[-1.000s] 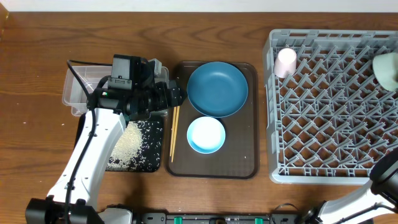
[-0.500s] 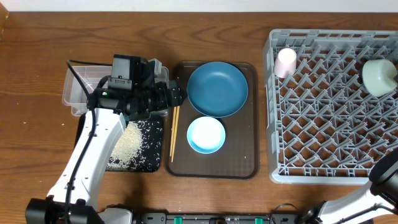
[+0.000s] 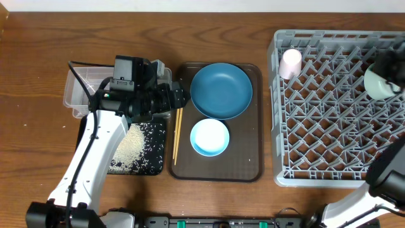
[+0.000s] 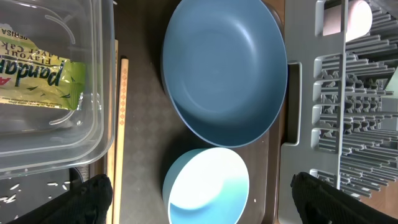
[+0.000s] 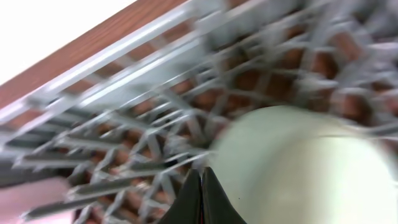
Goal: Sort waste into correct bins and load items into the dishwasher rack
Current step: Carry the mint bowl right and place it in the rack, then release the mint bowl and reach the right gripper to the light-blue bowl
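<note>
1. R gripper (image 5: 202,194) is shut and empty, by the green bowl (image 3: 378,82), over the rack (image 3: 276,126), far-right part.
2. L gripper (image 4: 202,200) is wide open, empty, above the left edge of the tray.
3. Step: bowl is in the rack. Next we open the R gripper.

Brown wooden table (image 3: 38,63): clear tub (image 3: 74,100) left, black tray (image 3: 163,149) below it, brown serving tray (image 3: 243,155) center, grey rack (image 3: 329,139) right.

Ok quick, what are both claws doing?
Left claw: open, holding nothing.
Right claw: closed, by the pale green bowl, holding nothing.
</note>
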Available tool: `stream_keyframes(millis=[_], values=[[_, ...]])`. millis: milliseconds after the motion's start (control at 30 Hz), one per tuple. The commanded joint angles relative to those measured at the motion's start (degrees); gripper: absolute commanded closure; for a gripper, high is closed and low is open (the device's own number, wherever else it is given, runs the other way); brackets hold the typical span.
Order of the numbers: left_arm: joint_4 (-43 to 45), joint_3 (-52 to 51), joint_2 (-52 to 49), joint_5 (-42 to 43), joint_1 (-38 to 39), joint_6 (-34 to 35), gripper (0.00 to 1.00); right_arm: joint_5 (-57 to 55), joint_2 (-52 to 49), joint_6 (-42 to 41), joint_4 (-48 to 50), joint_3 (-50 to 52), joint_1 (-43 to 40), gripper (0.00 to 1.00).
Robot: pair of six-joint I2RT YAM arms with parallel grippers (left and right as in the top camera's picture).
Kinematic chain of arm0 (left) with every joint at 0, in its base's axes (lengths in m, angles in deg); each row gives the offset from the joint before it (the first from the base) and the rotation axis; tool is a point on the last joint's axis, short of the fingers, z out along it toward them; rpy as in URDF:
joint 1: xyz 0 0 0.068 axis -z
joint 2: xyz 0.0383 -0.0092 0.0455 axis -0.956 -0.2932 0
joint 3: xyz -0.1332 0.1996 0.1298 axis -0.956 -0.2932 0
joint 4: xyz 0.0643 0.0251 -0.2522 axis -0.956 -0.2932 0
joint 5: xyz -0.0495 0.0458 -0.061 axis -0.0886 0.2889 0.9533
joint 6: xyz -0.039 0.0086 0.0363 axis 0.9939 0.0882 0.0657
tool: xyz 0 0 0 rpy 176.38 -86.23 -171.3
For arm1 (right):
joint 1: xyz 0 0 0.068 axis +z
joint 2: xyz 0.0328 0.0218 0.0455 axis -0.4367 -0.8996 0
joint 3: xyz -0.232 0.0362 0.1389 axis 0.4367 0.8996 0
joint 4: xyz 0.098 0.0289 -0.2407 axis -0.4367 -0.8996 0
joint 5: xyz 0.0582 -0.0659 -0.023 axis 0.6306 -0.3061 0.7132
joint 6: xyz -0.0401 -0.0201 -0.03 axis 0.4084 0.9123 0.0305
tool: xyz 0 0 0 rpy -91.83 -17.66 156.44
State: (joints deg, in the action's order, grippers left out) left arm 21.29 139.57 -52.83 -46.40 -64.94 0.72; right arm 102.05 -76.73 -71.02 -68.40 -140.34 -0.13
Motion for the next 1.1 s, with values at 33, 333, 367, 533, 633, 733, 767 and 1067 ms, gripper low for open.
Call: stream_keyframes(millis=[33,333,367,533,633,733,767,1067], values=[[-0.24,-0.13,0.07,-0.72,0.11,-0.15,0.05,2.95,2.12,0.81,-1.03,-0.42,9.25,0.99],[-0.24,-0.13,0.07,-0.74,0.11,-0.15,0.05,5.38,2.08,0.63,-7.23,-0.39,31.43,0.96],[-0.24,-0.13,0.07,-0.74,0.11,-0.15,0.05,5.40,2.08,0.63,-7.85,-0.39,33.86,0.96],[-0.20,-0.13,0.07,-0.81,0.11,-0.17,0.05,3.76,2.08,0.61,-10.62,-0.39,44.63,0.95],[4.02,-0.07,0.11,-3.91,-0.13,0.04,0.05,3.28,2.08,0.61,-12.39,-0.39,49.90,0.93],[4.33,0.57,0.59,-9.44,-2.27,0.11,0.05,3.28,2.08,0.61,-14.10,-0.39,54.25,0.93],[4.33,0.76,0.94,-10.03,-3.67,0.11,0.05,3.28,2.08,0.61,-14.73,-0.39,55.93,0.92],[2.38,1.07,7.08,-10.12,-22.99,2.64,0.05,3.21,2.03,0.70,-16.74,1.25,66.97,0.87]])
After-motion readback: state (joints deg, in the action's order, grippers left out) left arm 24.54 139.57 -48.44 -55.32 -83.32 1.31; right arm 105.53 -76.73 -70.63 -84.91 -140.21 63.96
